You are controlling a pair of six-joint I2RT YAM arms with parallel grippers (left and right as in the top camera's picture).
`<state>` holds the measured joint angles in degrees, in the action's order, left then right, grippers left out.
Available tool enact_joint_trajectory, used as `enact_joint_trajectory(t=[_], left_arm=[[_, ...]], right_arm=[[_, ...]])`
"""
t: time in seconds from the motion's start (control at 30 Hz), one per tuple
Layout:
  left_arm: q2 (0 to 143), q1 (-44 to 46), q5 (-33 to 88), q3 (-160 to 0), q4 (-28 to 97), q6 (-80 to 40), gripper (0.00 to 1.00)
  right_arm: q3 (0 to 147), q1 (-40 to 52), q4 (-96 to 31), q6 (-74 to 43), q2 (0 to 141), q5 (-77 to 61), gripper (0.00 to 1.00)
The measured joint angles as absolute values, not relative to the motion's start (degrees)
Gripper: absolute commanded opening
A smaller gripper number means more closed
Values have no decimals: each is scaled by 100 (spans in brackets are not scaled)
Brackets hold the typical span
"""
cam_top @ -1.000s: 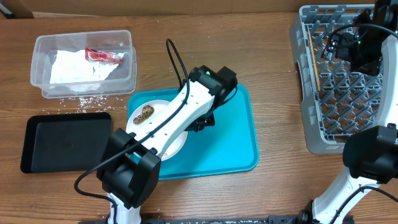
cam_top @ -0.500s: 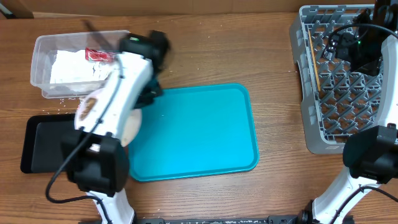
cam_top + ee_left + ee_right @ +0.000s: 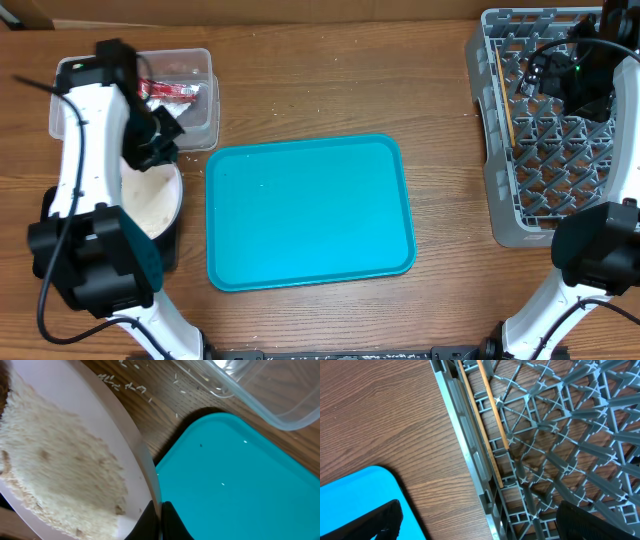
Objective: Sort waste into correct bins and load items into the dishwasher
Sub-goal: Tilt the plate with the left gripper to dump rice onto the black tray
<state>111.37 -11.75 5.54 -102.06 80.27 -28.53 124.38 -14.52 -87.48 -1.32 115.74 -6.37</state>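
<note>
My left gripper (image 3: 159, 519) is clamped on the plate (image 3: 150, 198) by its rim, tilting it over the black tray (image 3: 170, 252) at the surface's left edge. I judge the scraping underway: a thick layer of rice still on the plate, the lump out of sight. The wrapper (image 3: 172, 90) lies in the tub (image 3: 207, 115) at the far-left corner. The chopsticks (image 3: 487, 415) lie in the rack (image 3: 560, 185) on the right, where my right gripper (image 3: 487, 522) hangs spread, holding nothing. Left to do — rice (image 3: 125, 386) by the tub, and racking the plate.

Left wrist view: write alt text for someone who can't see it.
A rice-covered round white plate, its rim in the left gripper, fills the left side. Beyond: teal serving tray, scattered rice grains, clear plastic tub corner.
</note>
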Motion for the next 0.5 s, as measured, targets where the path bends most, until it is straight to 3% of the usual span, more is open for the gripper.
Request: enact_joint_trajectory(t=[0.5], left_arm=[[11137,-2808,3100,-10206,8068,-1732,4]], right_arm=[[12438,-1452,-8750,-132,11574,-639,100]])
